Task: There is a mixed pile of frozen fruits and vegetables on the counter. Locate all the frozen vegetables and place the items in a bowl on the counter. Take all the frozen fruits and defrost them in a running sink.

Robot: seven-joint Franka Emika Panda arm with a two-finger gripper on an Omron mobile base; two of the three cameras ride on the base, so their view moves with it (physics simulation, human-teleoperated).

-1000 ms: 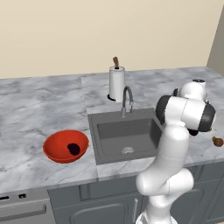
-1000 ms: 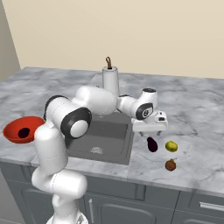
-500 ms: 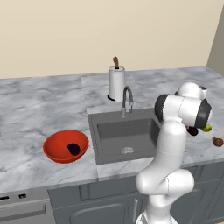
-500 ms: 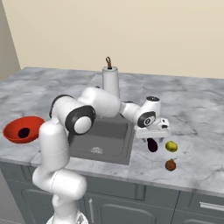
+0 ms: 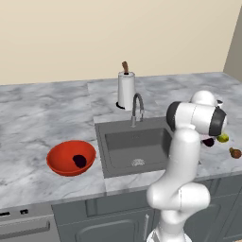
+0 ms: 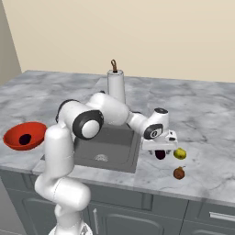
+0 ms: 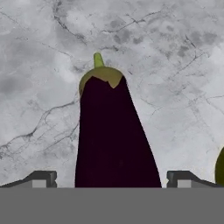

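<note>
One frozen vegetable, a dark purple eggplant (image 7: 113, 135), lies on the counter (image 6: 206, 119) right of the sink (image 6: 108, 147). My gripper (image 6: 159, 150) hangs low over it, open, a fingertip (image 7: 41, 178) on each side and apart from it. From the left base view the eggplant (image 5: 208, 142) peeks out behind my arm. Beside it lie the frozen fruits: a yellow-green one (image 6: 180, 153) (image 5: 222, 138) and a brown one (image 6: 179, 173) (image 5: 235, 152). The red bowl (image 5: 59, 163) (image 6: 13, 133) stands left of the sink with another eggplant (image 5: 79, 160) inside.
A chrome faucet (image 5: 137, 108) curves over the back of the sink, and a paper towel roll (image 5: 125, 90) stands behind it. The counter's front edge runs close to the brown fruit. A beige wall closes the back.
The hand has come down over the eggplant beside the sink. The jaws stayed open. The fruits and the bowl have not moved.
</note>
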